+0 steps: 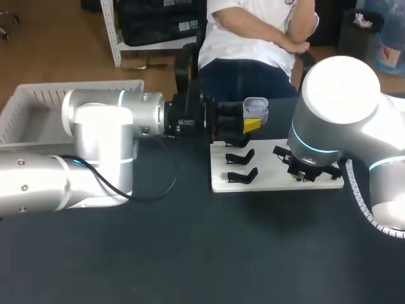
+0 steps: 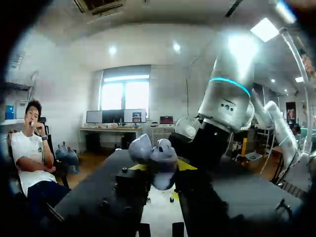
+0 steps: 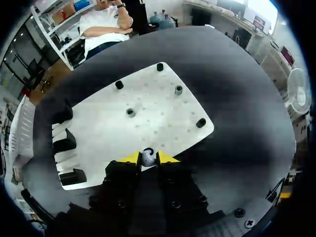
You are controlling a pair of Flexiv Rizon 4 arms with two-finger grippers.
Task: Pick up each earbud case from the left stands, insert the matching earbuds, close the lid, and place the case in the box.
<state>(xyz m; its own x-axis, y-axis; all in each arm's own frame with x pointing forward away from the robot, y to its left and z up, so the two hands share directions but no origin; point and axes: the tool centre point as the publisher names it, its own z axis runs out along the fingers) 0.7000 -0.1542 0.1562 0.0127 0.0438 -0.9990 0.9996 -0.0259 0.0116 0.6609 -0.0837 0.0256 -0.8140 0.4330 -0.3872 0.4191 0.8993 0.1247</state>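
- Spanning the dark table from 9 o'clock in the head view with the left arm, stretched level above it.
- Clamping the earbud case from two sides in the left gripper, lid standing open, in the air just off the 11 o'clock corner of the white board.
- Showing the same earbud case in the left wrist view, squeezed between that gripper's yellow fingertips, its two rounded halves spread apart.
- Arching in from 3 o'clock with the right arm, hanging the right gripper low over the board's 4 o'clock part.
- Pinching a small pale earbud between the right gripper's yellow tips in the right wrist view, jaws closed on it from both sides, right at the board's near edge.
- Carrying black stands along the board's 9 o'clock edge, two in plain sight in the head view and one partly hidden under the left gripper.
- Holding three black pegs and two silver pegs upright on the board ahead of the right gripper, spread apart.
- Resting a white box with slotted walls at 10 o'clock on the table, beyond the left arm, well apart from the board.
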